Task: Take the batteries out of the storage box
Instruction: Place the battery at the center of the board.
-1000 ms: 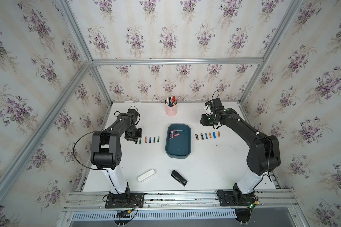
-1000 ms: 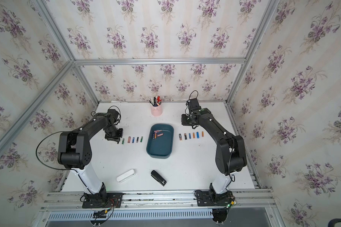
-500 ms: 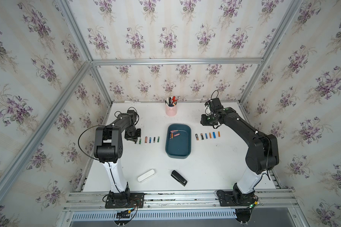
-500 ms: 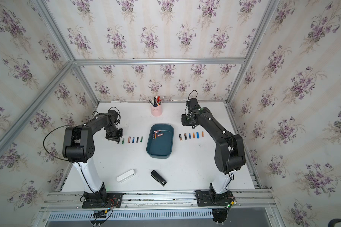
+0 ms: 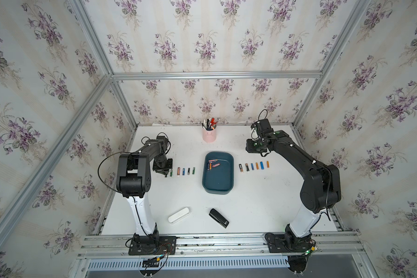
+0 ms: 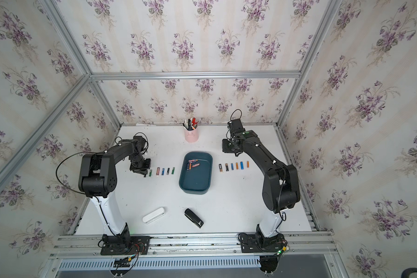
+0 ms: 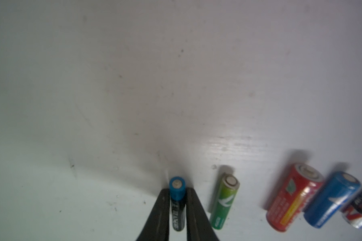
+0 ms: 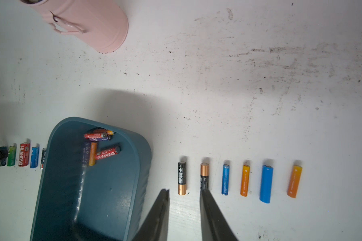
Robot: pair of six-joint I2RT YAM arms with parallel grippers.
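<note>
Left wrist | left gripper [image 7: 177, 189] flanks blue-black battery [image 7: 177, 208], grip unclear | green battery [image 7: 224, 200] beside | right gripper [image 8: 184, 190] parted, empty

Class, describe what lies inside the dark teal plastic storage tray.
A small heap of cylindrical batteries lies at one end of the dark teal plastic tray: red, orange and purple wraps. They overlap, so those underneath are partly covered; the rest of the floor is bare.
</note>
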